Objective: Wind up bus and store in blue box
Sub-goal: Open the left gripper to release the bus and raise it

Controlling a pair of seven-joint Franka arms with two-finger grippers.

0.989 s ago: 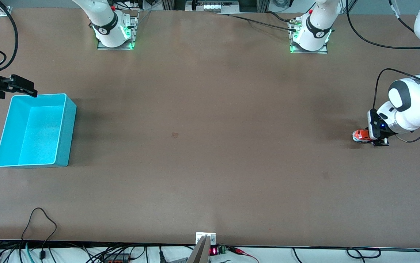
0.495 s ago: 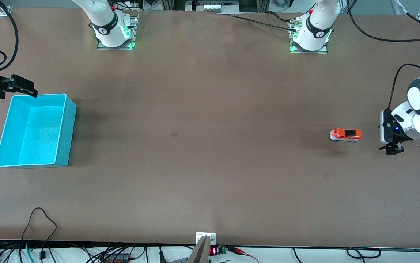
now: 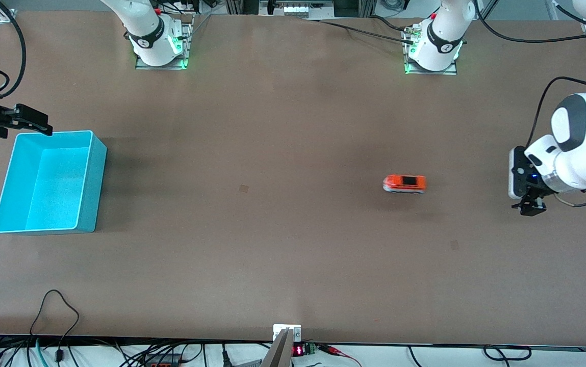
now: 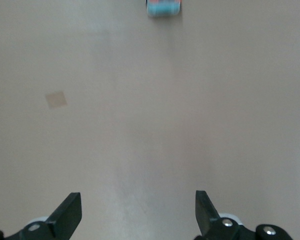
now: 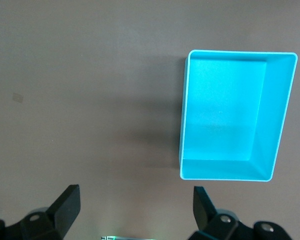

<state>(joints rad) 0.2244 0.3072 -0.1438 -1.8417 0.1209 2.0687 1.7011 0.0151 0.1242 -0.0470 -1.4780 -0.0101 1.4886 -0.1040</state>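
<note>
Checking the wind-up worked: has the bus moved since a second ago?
Yes. The bus has rolled away from the open left pincer toward the blue box, now nearer the table's middle.

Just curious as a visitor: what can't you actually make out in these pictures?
- Bus: left wrist view, cut off by the picture's edge and blurred.
- Bus: front view, too small to show wheels or any winder.
- Right gripper: front view, its arm runs off the edge beside the box.

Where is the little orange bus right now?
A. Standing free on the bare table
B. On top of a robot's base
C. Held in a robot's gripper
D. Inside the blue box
A: the bus stands alone on the table, apart from the open left gripper and well away from the blue box.
</note>
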